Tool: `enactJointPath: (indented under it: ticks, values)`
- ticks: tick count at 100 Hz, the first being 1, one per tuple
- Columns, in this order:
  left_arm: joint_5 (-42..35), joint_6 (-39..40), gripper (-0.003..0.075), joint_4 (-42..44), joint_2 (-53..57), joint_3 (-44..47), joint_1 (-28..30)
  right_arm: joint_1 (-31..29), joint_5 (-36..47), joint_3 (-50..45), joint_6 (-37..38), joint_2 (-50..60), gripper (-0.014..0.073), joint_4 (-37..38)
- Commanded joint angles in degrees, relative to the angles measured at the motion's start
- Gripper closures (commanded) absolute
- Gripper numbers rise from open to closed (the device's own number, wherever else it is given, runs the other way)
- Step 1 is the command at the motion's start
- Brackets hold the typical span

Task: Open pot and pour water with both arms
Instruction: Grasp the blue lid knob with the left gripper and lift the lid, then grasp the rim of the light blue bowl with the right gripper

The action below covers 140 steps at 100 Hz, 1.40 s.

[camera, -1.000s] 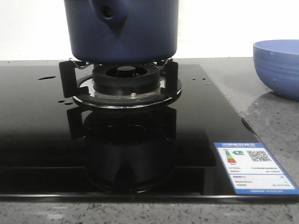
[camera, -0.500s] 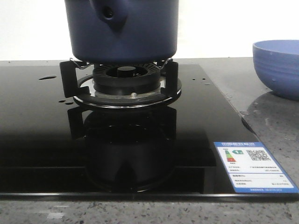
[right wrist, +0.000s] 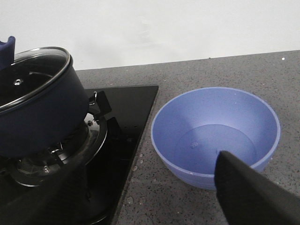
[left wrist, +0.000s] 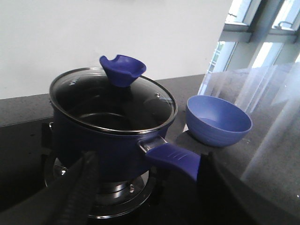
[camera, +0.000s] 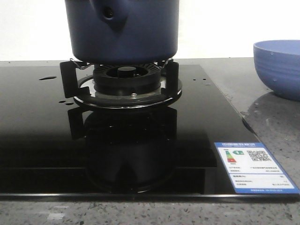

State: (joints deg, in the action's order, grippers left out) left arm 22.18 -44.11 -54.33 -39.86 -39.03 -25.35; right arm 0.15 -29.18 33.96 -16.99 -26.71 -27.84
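The dark navy pot (camera: 123,29) stands on the gas burner (camera: 125,80), its handle stub with the round hole facing the front camera. In the left wrist view the pot (left wrist: 101,140) carries a glass lid (left wrist: 112,101) with a blue knob (left wrist: 122,70). My left gripper (left wrist: 146,164) is open, its fingers either side of the pot's blue long handle (left wrist: 172,157), not touching it. My right gripper (right wrist: 147,187) is open and empty over the counter between pot (right wrist: 40,112) and bowl. Water shows as small drops (camera: 47,78) on the cooktop. Neither gripper shows in the front view.
A lighter blue bowl (camera: 279,68) stands on the grey counter right of the black glass cooktop (camera: 42,140); it also shows in the left wrist view (left wrist: 218,119) and the right wrist view (right wrist: 215,136). A label (camera: 255,166) sits on the cooktop's front right corner.
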Motion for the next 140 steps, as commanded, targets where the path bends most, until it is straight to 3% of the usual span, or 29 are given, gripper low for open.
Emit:
enactJointPath:
  ticks: [1, 17, 36, 71, 104, 115, 140]
  values:
    - [-5.36, -4.06, 0.0311, -3.3, -4.84, -3.54, -2.41, 0.12, 4.0, 1.99, -0.59, -0.77, 0.0076, -0.39]
    - [-9.27, -6.65, 0.0293, -3.3, -14.26, -8.67, -4.57, 0.12, 4.0, 1.99, -0.59, -0.77, 0.0076, -0.39]
    - [-9.37, -8.53, 0.0174, -3.3, -24.17, -16.1, -4.57, 0.12, 4.0, 1.99, -0.59, -0.77, 0.0076, -0.39]
    - [-6.59, -8.68, 0.0172, -3.44, -36.25, -27.55, -4.57, 0.12, 4.0, 1.99, -0.59, -0.77, 0.0076, -0.39]
    - [-6.5, -8.68, 0.0173, -3.33, -42.82, -32.76, -4.57, 0.12, 4.09, 1.99, -0.59, -0.77, 0.0076, -0.39]
    - [-6.5, -9.4, 0.0194, -3.33, -43.26, -32.87, -4.57, 0.12, 4.09, 1.99, -0.59, -0.77, 0.0076, -0.39]
    - [-6.5, -9.76, 0.0358, -3.33, -43.26, -32.87, -4.57, 0.12, 4.09, 1.99, -0.59, -0.77, 0.0076, -0.39]
